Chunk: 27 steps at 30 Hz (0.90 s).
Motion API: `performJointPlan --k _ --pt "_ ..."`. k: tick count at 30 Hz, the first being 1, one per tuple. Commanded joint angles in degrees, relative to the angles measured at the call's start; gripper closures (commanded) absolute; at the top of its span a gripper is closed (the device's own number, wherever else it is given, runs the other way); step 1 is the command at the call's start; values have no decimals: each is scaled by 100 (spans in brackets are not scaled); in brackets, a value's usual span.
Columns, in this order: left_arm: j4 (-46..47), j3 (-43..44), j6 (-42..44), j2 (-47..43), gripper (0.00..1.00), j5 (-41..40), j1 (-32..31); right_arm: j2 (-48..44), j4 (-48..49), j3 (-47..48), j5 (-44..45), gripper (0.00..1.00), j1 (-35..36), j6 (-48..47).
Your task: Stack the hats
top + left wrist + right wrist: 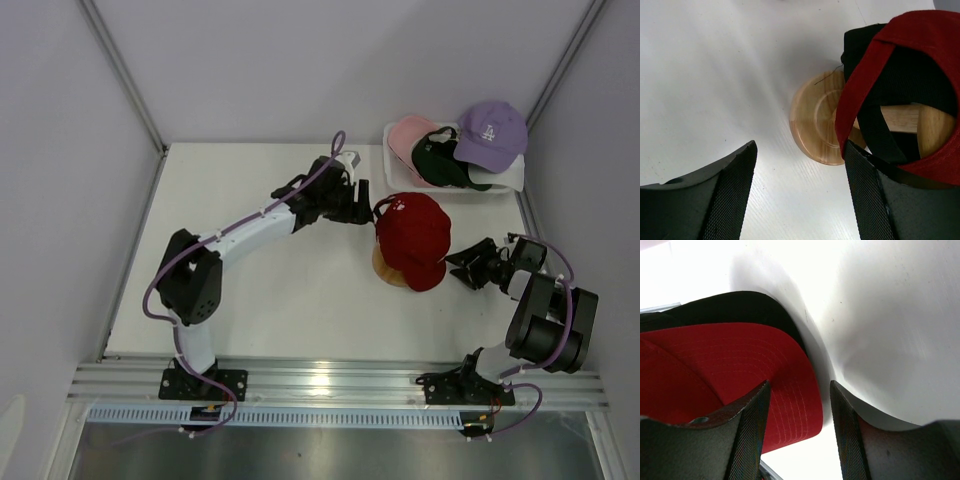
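Observation:
A red hat (412, 232) sits on a round wooden stand (815, 125) at mid-table, and black fabric (730, 305) shows beside its red brim (740, 365). My left gripper (365, 205) is at the hat's back, open. In the left wrist view the gripper (800, 150) has the stand's edge and bare table between its fingers, and its right finger (865, 195) lies against the hat's rear edge (850, 115). My right gripper (465, 268) is at the brim side. Its jaws (799, 387) stand apart, with the brim's end showing in the gap. Pink (405, 135), dark (440, 160) and lavender (490, 132) hats lie in the basket.
The white basket (505, 185) stands at the table's back right corner, beside the right wall. A white hat's edge (500, 172) shows under the lavender one. Grey walls close in the left, back and right sides of the table (280, 300).

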Motion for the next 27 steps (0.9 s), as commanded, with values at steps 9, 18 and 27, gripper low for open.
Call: performJointPlan --k 9,18,27 --pt "196 -184 -28 -1177 26 -668 35 -116 -337 272 98 44 103 -247" --pt "47 554 7 -678 25 44 -132 -169 -390 281 133 43 120 -291" --pt "-577 810 192 -35 29 -650 -352 -178 -610 360 124 41 111 -343"
